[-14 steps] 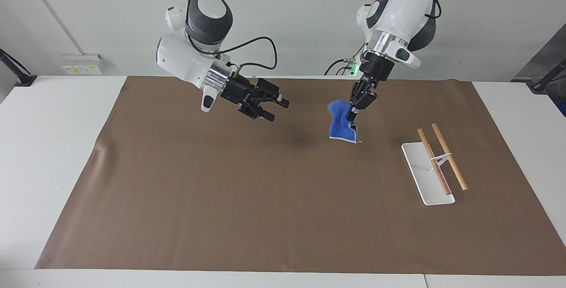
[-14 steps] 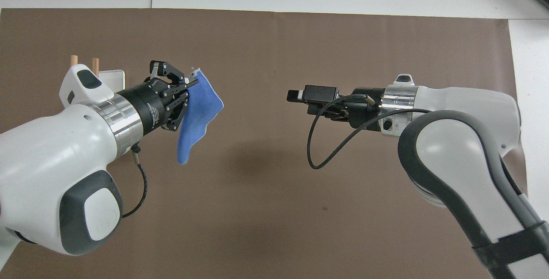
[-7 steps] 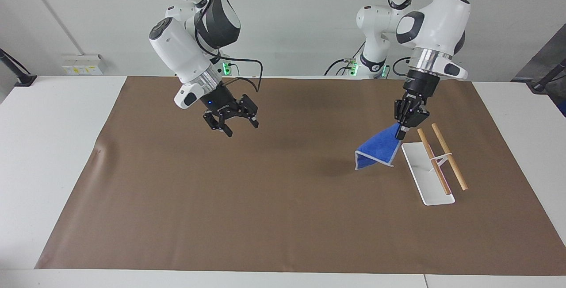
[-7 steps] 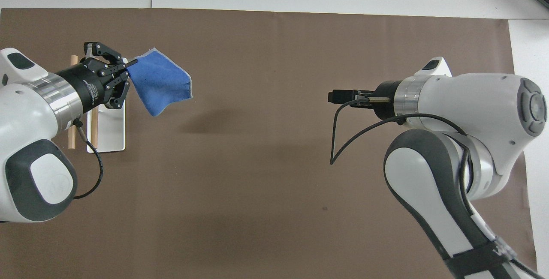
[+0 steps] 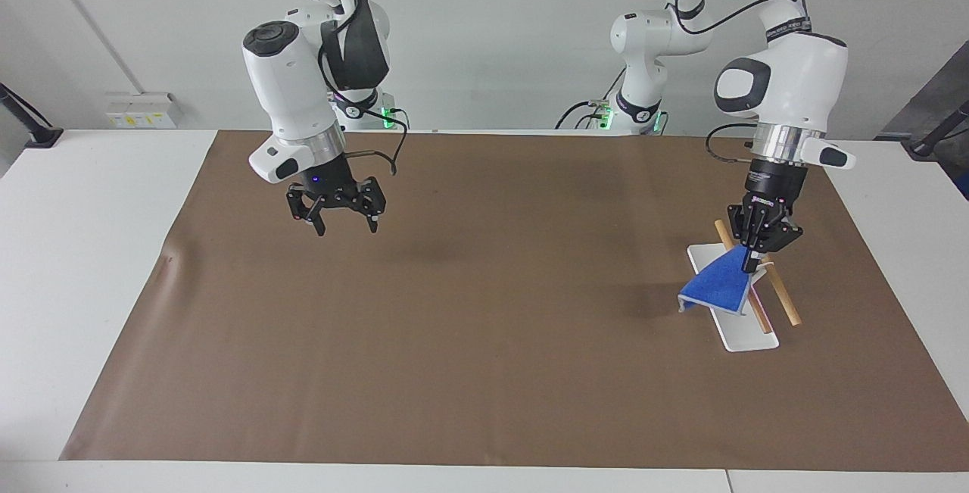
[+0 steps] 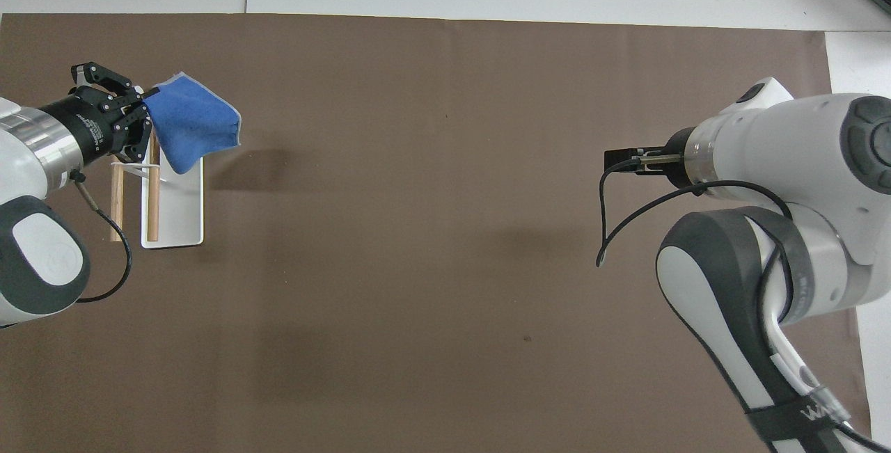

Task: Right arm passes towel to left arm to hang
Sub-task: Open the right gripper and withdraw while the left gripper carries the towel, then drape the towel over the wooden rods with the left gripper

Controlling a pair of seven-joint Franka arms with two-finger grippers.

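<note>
The blue towel (image 5: 718,287) hangs from my left gripper (image 5: 752,264), which is shut on its upper corner. The towel is over the white base (image 5: 746,338) of a small rack with two wooden rods (image 5: 780,292), toward the left arm's end of the table. Its lower edge hangs in the air above the table; I cannot tell whether it touches a rod. In the overhead view the left gripper (image 6: 143,99) holds the towel (image 6: 191,122) over the rack (image 6: 177,227). My right gripper (image 5: 344,229) is open and empty, pointing down over the brown mat (image 5: 454,341), and is moving; it also shows in the overhead view (image 6: 619,161).
The mat covers most of the white table (image 5: 76,251). A black stand foot (image 5: 42,137) sits at the table corner toward the right arm's end, and another (image 5: 927,146) at the left arm's end.
The left arm has carried the towel from over the mat's middle to over the rack. The right arm has drawn back toward its own end and turned its open gripper downward.
</note>
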